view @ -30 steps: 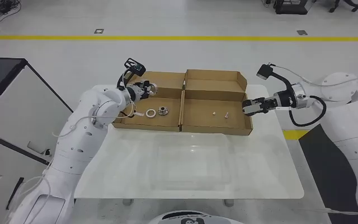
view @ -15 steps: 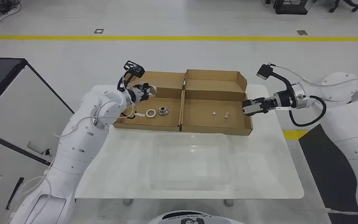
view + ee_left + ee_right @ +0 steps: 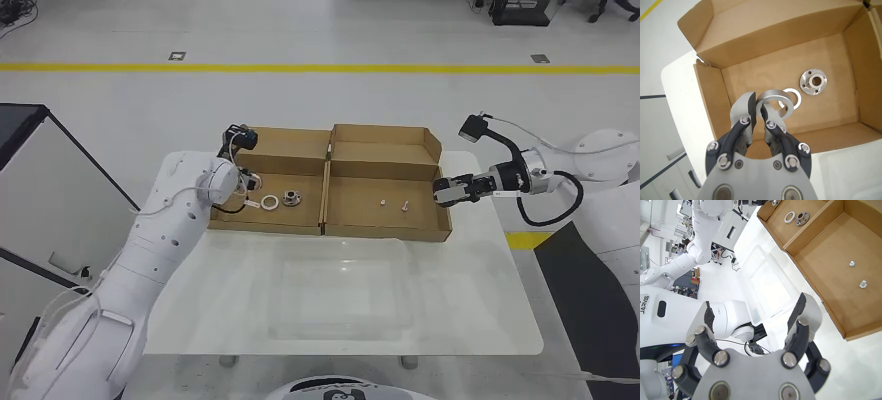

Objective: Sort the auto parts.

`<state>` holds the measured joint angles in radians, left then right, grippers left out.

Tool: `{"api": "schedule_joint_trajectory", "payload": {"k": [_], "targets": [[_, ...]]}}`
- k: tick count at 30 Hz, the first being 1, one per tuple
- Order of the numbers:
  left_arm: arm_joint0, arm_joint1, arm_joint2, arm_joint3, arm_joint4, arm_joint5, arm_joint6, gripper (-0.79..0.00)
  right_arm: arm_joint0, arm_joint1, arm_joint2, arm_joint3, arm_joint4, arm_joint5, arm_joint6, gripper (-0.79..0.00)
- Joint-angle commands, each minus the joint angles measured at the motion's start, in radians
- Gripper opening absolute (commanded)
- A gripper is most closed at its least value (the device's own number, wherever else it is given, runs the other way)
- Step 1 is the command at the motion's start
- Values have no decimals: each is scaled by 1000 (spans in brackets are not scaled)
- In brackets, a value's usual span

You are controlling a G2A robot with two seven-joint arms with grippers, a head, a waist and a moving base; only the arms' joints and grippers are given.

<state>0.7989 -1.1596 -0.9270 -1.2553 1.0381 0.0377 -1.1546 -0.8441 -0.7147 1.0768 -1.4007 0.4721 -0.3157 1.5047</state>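
Grey shop floor with a yellow line (image 3: 320, 68) behind. In front, a white counter (image 3: 480, 300) carries two open cardboard boxes side by side. Landmark: the left box (image 3: 292, 140).

The left pincer (image 3: 758, 106) is clenched on the rim of a thick steel ring (image 3: 772, 93), one finger outside the rim and one through the bore. The ring hangs tilted above the left box's floor, not touching it. Over the last second the left arm comes in from above the left box's back wall, the wrist turns over, and the ring ends lower and nearer the box's outer side wall. On the left box's floor lie a flat washer (image 3: 798, 98) and, just beside it toward the partition, a flanged hub (image 3: 813, 81). Neither shifts.

The right pincer (image 3: 754, 306) is released and holds nothing. It hovers at the outer end of the right box (image 3: 385, 155), well apart from the left box, with no motion across the second. Two small bolts (image 3: 851, 264) sit on the right box's floor, beyond the left box's partition.

Reading: the ring seems headed down to join the round pieces in the left box, with bolts kept on the other side. The placing step is still under way: the lowering to the box floor and the letting go remain. Risk: dropped from a tilt, the ring may roll or land on the washer.
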Motion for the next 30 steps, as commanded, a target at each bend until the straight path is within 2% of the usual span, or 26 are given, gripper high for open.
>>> {"api": "schedule_joint_trajectory", "payload": {"k": [1, 16, 30], "targets": [[-15, -8, 17, 35, 6, 17, -11, -785, 0, 0, 0, 0, 0, 0, 0, 0], [-101, -72, 125, 252, 58, 81, -19, -785, 0, 0, 0, 0, 0, 0, 0, 0], [-146, -119, 166, 380, 72, 90, -3, -785, 0, 0, 0, 0, 0, 0, 0, 0]]}}
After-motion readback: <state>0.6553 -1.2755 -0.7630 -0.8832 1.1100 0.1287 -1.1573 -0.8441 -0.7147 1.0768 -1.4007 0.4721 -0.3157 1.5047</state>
